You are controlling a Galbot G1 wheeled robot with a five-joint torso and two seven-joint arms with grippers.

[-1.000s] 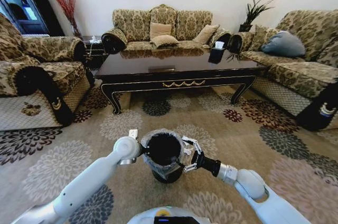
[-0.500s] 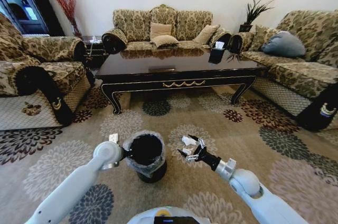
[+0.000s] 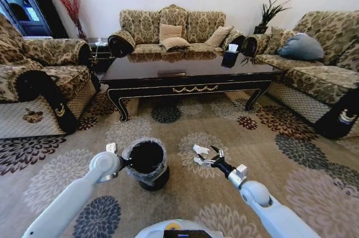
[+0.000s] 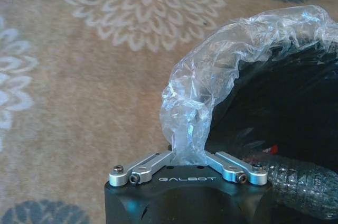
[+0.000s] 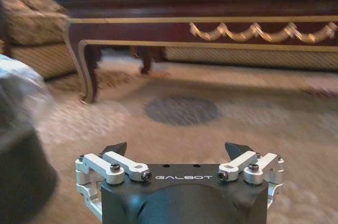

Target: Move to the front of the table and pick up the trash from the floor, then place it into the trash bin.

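The trash bin [image 3: 147, 161], black with a crinkled clear liner [image 4: 232, 71], is low over the flowered carpet in front of me. My left gripper [image 3: 121, 163] is shut on its rim, pinching the liner [image 4: 188, 152]. A small red spot [image 4: 273, 149] shows in the bin's dark inside; I cannot tell what it is. To the right of the bin and apart from it, my right gripper [image 3: 206, 157] is open with nothing between its fingers [image 5: 179, 147]. The trash lies on the carpet just in front of that gripper. Beyond them stands the dark table [image 3: 185, 69], its gold-trimmed apron [image 5: 237, 29] straight ahead of the right gripper.
Patterned sofas stand at the left [image 3: 39, 75], behind the table [image 3: 171, 30] and at the right [image 3: 320, 64]. A tissue box [image 3: 231, 48] sits on the table. Open carpet [image 3: 185, 120] lies between the table and me.
The left arm has carried the bin to the left and lower. The right gripper has drawn off the bin's rim and moved right and forward, still open.
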